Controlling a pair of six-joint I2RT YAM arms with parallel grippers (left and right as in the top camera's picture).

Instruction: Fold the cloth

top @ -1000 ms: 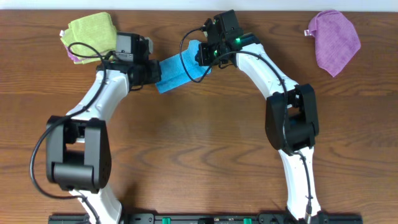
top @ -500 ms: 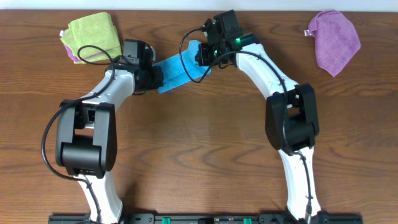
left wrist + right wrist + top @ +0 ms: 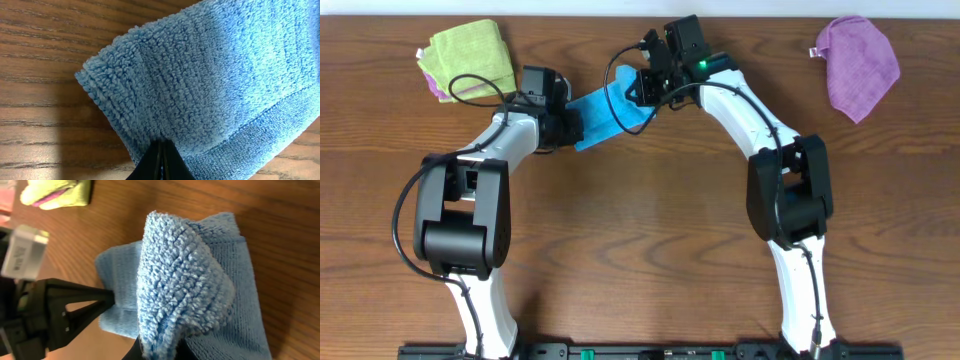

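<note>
Cloth (image 3: 596,118) stretched diagonally; long axis runs near-left to far-right.

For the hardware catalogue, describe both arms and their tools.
The left arm and right arm are white curved links with bulky black joint housings; thin black cables loop near the wrists. The left tool and right tool are black, tapering to points. A green light glows on the right wrist.
</note>
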